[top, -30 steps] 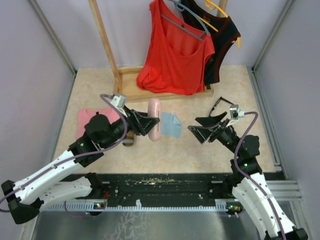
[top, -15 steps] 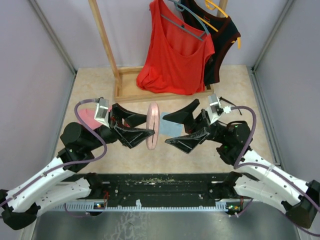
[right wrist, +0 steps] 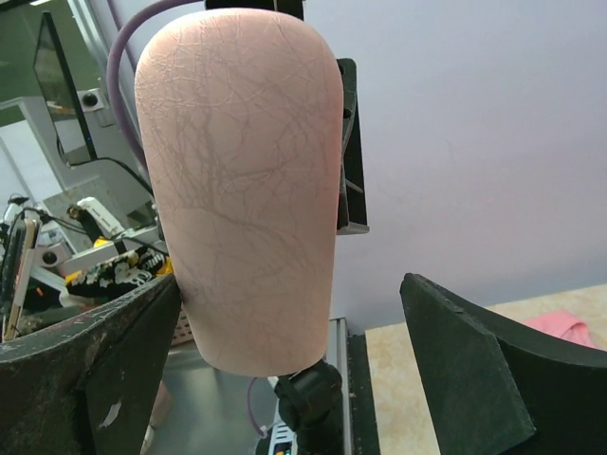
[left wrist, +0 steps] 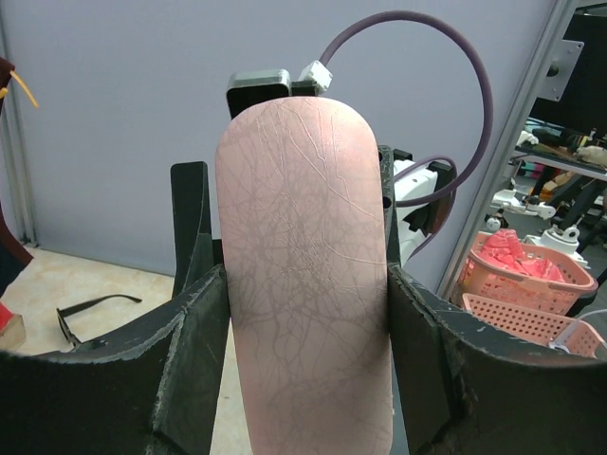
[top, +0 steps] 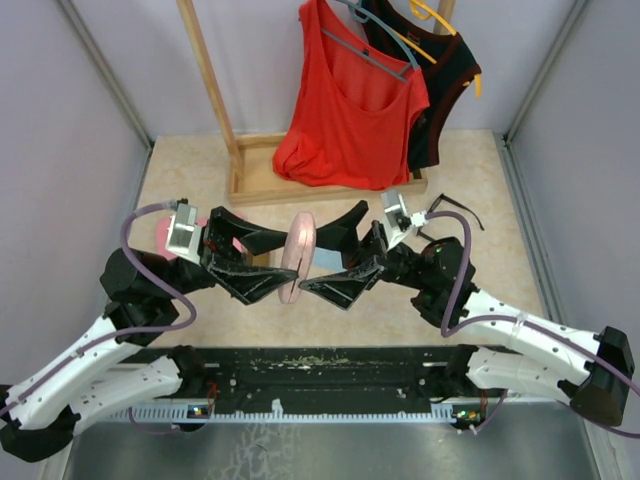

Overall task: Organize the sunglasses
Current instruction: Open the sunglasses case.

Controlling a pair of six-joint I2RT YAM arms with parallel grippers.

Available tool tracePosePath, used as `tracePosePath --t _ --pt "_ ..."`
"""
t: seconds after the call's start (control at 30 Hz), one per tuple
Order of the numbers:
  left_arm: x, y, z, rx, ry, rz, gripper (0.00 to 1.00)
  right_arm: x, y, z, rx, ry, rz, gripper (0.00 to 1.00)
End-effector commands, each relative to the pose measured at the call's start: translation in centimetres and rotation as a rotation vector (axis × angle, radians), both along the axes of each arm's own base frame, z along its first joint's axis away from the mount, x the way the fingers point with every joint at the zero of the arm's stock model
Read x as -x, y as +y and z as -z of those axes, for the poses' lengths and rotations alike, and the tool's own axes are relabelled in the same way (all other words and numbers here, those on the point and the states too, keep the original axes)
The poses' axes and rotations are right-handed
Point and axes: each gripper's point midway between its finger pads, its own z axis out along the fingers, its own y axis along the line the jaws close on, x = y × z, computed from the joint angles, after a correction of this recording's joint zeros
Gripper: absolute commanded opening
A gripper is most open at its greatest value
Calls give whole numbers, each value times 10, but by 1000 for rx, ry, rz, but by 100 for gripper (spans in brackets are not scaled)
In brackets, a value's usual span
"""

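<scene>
Pale lilac walls (top: 60, 120) are enclosing a beige desk (top: 470, 170); a wooden rack (top: 205, 80) is standing at its far edge.

Two robot arms, each built of glossy white shell segments joined by bulky black joints. On the left arm (top: 95, 345) and the right arm (top: 520, 335), a purple cable (top: 150, 215) loops from the black forearm up to a small silver-grey camera box (top: 183, 232) at the wrist. Each arm ends in two matte black, wedge-shaped fingers (top: 250, 283) whose edges are scuffed grey.
</scene>
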Motion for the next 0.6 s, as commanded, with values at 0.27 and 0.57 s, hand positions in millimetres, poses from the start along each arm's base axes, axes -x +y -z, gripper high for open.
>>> tracePosePath --t 0.27,0.57 --pt "16 15 -31 87 -93 15 0 18 -8 -40 -138 -46 -63 99" --pt "12 13 -29 82 -78 3 0 20 -3 -41 -142 -31 -86 97"
